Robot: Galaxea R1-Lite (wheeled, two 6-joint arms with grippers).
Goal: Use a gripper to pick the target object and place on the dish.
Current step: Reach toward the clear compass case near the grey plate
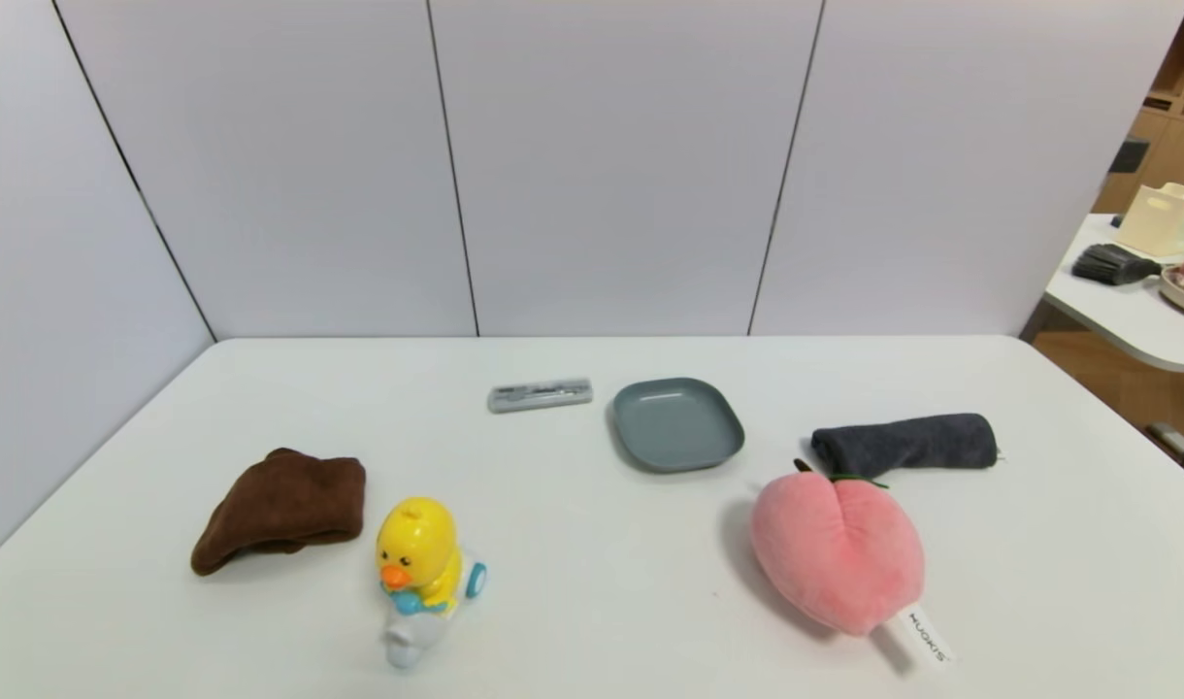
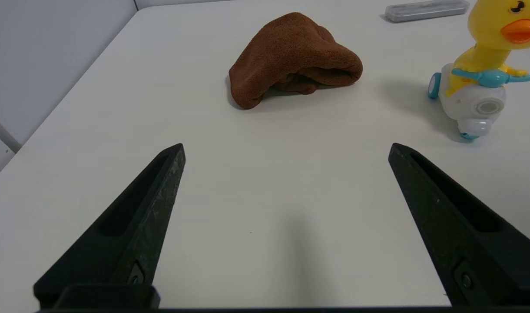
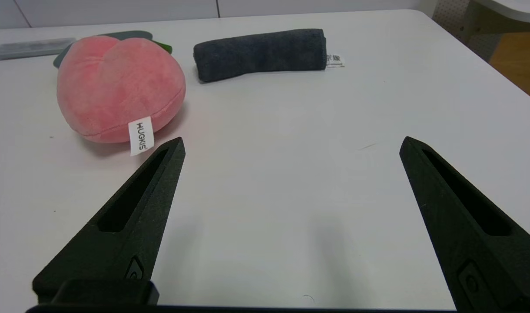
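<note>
1. The silver-grey case (image 1: 540,395) lies flat on the white table (image 1: 592,602), toward the far side and a little left of the middle. Its long axis runs almost straight across the table from left to right, the right end tipped very slightly farther back.
2. The grey-blue dish (image 1: 677,424) sits just to the right of the case, with a small gap between them; its top is bare.
3. Nearer the front on the left are a crumpled brown cloth (image 1: 281,508) and, beside it, a yellow toy duck (image 1: 419,573) on a white wheeled base.
4. On the right, a pink plush peach (image 1: 838,551) lies in front of the dish, with a rolled dark grey cloth (image 1: 904,444) behind it.
5. The left gripper (image 2: 286,150) hangs over the near left part of the table, fingers spread wide with nothing between them, facing the brown cloth.
6. The right gripper (image 3: 291,145) hangs over the near right part, also spread wide and holding nothing, with the peach just off one fingertip.
7. Both grippers are well apart from the case.
</note>
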